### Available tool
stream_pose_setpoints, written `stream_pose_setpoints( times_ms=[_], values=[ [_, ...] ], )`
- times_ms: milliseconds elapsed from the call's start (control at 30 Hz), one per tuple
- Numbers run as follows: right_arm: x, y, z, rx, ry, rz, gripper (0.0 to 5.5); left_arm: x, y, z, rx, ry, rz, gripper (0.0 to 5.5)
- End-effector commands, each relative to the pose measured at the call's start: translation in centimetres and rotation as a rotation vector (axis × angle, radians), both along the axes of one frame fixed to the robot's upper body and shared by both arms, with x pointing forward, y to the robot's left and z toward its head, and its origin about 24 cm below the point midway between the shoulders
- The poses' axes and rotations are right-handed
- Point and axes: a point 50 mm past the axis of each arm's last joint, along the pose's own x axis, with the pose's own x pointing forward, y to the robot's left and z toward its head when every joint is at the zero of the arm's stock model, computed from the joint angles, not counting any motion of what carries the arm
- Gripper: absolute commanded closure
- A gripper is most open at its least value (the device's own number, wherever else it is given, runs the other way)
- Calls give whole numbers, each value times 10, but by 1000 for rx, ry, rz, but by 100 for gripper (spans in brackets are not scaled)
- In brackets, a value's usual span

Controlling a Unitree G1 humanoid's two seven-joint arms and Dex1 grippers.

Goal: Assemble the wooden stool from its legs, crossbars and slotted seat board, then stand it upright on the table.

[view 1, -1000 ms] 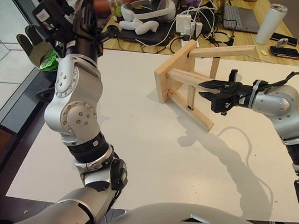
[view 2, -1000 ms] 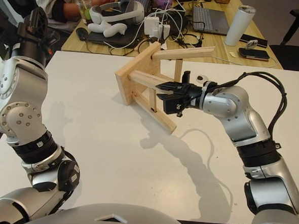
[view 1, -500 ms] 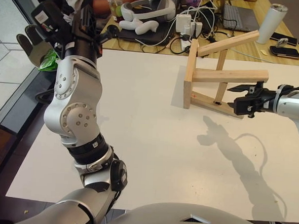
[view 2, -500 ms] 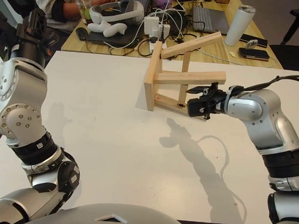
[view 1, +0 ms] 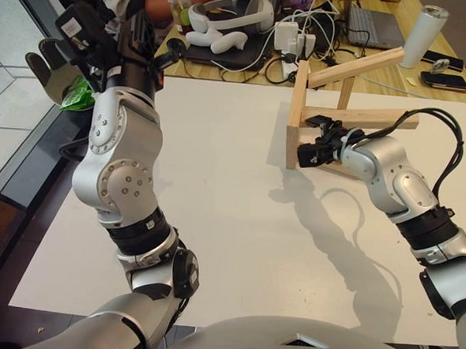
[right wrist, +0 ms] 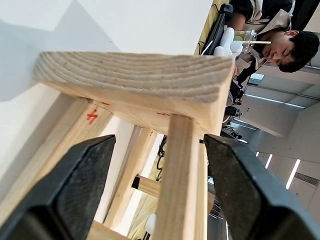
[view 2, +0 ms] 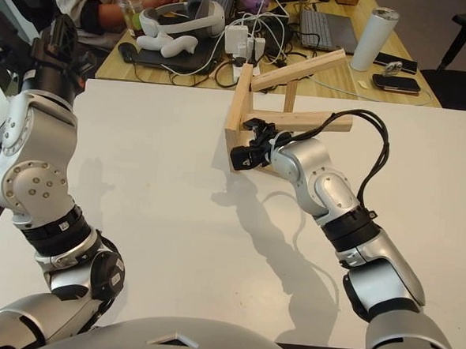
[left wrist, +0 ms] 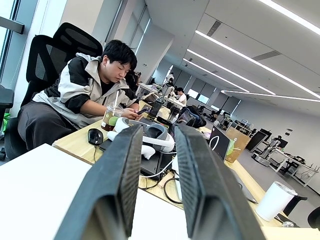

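The wooden stool (view 1: 332, 109) lay on its side on the white bench (view 1: 214, 221). Its seat board (view 1: 297, 115) stood on edge, and its legs pointed away from the seat toward the robot's right. It looked all put together, with no loose pieces near it.

A second ago the stool sat at a slant. Then it was swung round to where it lay now. Half a second ago the right gripper (view 1: 309, 138) was out at the far tips of the legs. Since then it had slid along the stool, right up close to the seat board. The stool itself had not moved in that last bit.

The right fingers (right wrist: 85, 185) were apart, one on each side of a leg (right wrist: 182, 175), not squeezing it yet.

The left gripper (left wrist: 155, 165) was held up high, well away from the stool, on the seat board's side. Its fingers were apart too, with nothing between them.

I think the building was done. The job left was to grab the leg near the seat and tip the stool up onto its feet.
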Motion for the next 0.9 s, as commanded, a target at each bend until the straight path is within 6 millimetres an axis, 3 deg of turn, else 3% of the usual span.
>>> stream_pose_setpoints(
  times_ms=[33, 167, 267, 333, 467, 600, 900],
  values=[
    [6, 1, 14, 20, -62, -14, 224, -8, -6, -28, 42, 99, -7, 437],
    [9, -14, 8, 14, -51, -87, 224, -27, -25, -61, 100, 217, -81, 437],
    [11, -22, 2, 9, -15, -136, 174, -39, -40, -77, 99, 276, -133, 437],
    [14, -24, -1, -5, -22, -145, 140, -43, -48, -81, 90, 292, -157, 437],
    [26, -23, -19, -10, -16, -190, 140, -43, -54, -83, 83, 293, -168, 437],
    [33, -15, -33, 102, -2, -246, 140, -39, -54, -80, 86, 281, -174, 437],
    [37, -8, -29, 351, 19, -314, 279, -36, -52, -78, 84, 273, -169, 437]
  ],
)
